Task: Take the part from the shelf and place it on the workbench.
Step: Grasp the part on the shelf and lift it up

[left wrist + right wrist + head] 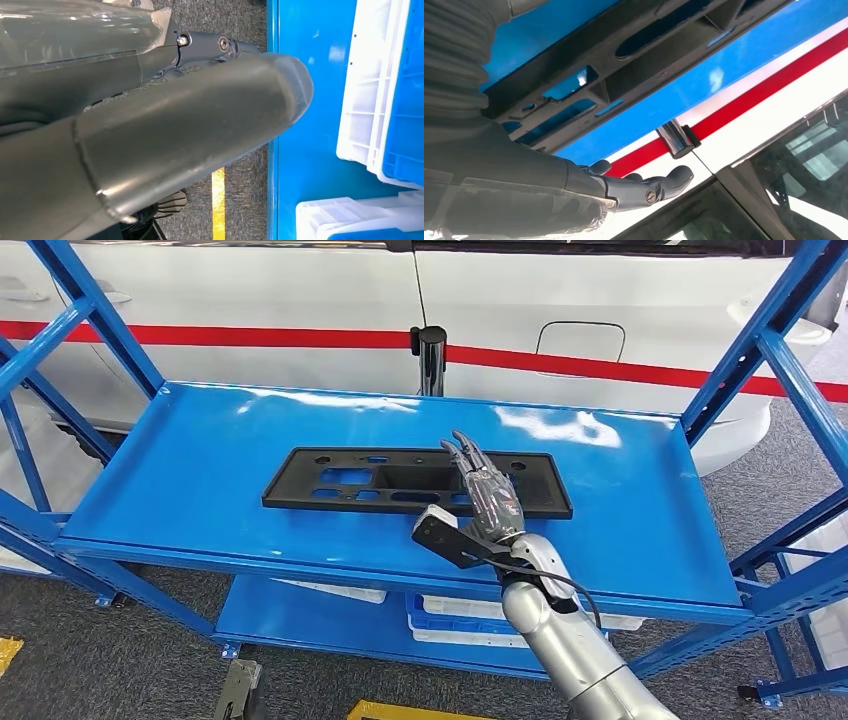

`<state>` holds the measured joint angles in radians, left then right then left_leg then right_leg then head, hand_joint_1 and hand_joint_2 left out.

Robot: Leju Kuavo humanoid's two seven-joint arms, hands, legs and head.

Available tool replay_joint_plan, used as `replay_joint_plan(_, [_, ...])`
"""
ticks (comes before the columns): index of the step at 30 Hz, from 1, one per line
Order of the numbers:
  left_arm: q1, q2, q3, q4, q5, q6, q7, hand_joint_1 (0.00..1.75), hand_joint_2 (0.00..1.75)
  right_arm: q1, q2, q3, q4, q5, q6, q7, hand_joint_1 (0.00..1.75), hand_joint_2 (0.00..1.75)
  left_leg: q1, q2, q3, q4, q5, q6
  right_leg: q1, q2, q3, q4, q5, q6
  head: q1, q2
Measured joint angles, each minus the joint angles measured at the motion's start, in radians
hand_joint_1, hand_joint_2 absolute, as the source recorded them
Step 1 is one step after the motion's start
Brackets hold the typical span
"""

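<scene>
A long black plastic part with several cut-outs lies flat on the blue top shelf. My right hand hovers over its right half, fingers stretched straight toward the far side and holding nothing. I cannot tell whether it touches the part. In the right wrist view the part runs just beyond my right hand, whose fingertips reach past its far edge. My left hand hangs low beside the lower shelf, thumb and fingers extended with nothing in them.
Blue rack uprights frame the shelf on both sides. A white car and a black post with a red barrier belt stand right behind it. White and blue crates sit on the lower shelf, close to my left hand as crates.
</scene>
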<state>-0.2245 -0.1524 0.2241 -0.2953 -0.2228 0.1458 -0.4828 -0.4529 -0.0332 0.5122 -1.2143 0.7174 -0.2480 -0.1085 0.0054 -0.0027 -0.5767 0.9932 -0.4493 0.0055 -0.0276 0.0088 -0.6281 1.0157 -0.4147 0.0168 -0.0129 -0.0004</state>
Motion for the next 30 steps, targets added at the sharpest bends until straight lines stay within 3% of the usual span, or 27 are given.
replay_joint_plan(9, [0.000,0.000,0.000,0.000,0.000,-0.002,-0.002,0.00,0.00,0.000,0.000,0.004,0.024,0.027,-0.006,-0.006,0.00,1.75,0.000,0.000,0.000,0.000,0.000,0.000,0.000,0.000,0.000,0.000,0.000,0.000,0.000,0.000])
replay_joint_plan(12, [0.000,0.000,0.000,0.000,0.000,-0.004,-0.002,0.00,0.00,-0.001,0.000,0.006,0.031,0.045,-0.022,0.000,0.19,1.75,0.000,0.000,0.000,0.000,0.000,0.000,0.000,0.000,0.000,0.000,0.000,0.000,0.000,0.000])
replay_joint_plan(14, [0.000,0.000,0.000,0.000,0.000,-0.006,-0.002,0.00,0.00,-0.004,0.000,0.008,0.037,0.061,-0.039,0.005,0.16,1.75,0.000,0.000,0.000,0.000,0.000,0.000,0.000,0.000,0.000,0.000,0.000,0.000,0.000,0.000])
replay_joint_plan(16, [0.000,0.000,0.000,0.000,0.000,-0.007,-0.002,0.00,0.00,-0.007,0.000,0.008,0.043,0.077,-0.055,0.009,0.45,1.75,0.000,0.000,0.000,0.000,0.000,0.000,0.000,0.000,0.000,0.000,0.000,0.000,0.000,0.000])
replay_joint_plan(18, [0.000,0.000,0.000,0.000,0.000,-0.007,-0.002,0.00,0.00,-0.008,0.000,0.009,0.049,0.092,-0.068,0.013,0.85,1.75,0.000,0.000,0.000,0.000,0.000,0.000,0.000,0.000,0.000,0.000,0.000,0.000,0.000,0.000])
replay_joint_plan(19, [0.000,0.000,0.000,0.000,-0.001,-0.007,-0.002,0.00,0.00,-0.008,0.000,0.009,0.051,0.101,-0.075,0.015,0.87,1.75,0.000,0.000,0.001,0.000,0.000,0.000,0.000,0.000,0.000,0.000,0.000,0.000,0.000,0.000])
replay_joint_plan(23, [0.000,0.000,0.000,0.000,-0.002,-0.009,-0.002,0.00,0.00,-0.008,-0.001,0.010,0.058,0.126,-0.095,0.022,0.87,1.75,0.000,0.000,0.000,0.000,0.000,0.000,0.000,0.000,0.000,0.000,0.000,0.000,0.000,0.000])
replay_joint_plan(26, [-0.001,0.000,0.000,0.000,-0.003,-0.010,-0.002,0.00,0.00,-0.007,-0.001,0.010,0.060,0.127,-0.095,0.023,0.56,1.75,0.000,0.000,0.000,0.000,0.000,0.000,0.000,0.000,0.000,0.000,0.000,0.000,0.000,0.000])
replay_joint_plan(27, [-0.001,0.000,0.000,0.000,-0.003,-0.010,-0.002,0.00,0.00,-0.007,-0.001,0.010,0.061,0.128,-0.096,0.023,0.59,1.75,0.000,0.000,0.001,0.000,0.000,0.000,0.000,0.000,0.000,0.000,0.000,0.000,0.000,0.000])
replay_joint_plan(30, [-0.002,0.000,0.000,0.000,-0.006,-0.012,-0.002,0.00,0.00,-0.006,-0.002,0.010,0.061,0.157,-0.118,0.028,1.24,1.75,0.000,0.000,0.001,0.000,0.000,0.000,0.000,0.000,0.000,0.000,0.000,0.000,0.000,0.000])
